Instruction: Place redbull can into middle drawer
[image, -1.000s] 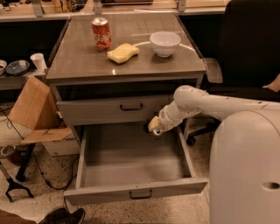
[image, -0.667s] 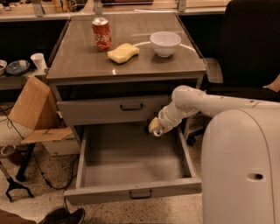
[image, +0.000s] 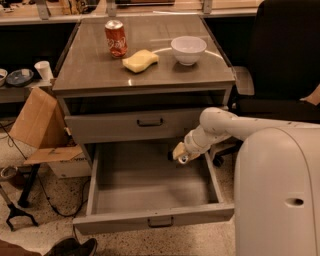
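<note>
The middle drawer (image: 145, 182) is pulled far out under the table, and its grey floor is bare. Its front panel carries a small dark bar handle (image: 161, 221). My gripper (image: 178, 153) hangs at the end of the white arm, just inside the drawer's back right part, below the shut upper drawer (image: 135, 125). No silver-and-blue redbull can shows anywhere. I cannot tell whether it is hidden in the gripper.
On the tabletop (image: 95, 67) stand a red cola can (image: 116, 38), a yellow sponge (image: 140, 60) and a white bowl (image: 188, 49). A cardboard box (image: 42, 127) sits at the left. A black chair (image: 282, 60) is at the right. My white body (image: 277, 195) fills the lower right.
My gripper has sunk a little lower into the open drawer. The drawer and the tabletop things have not moved.
</note>
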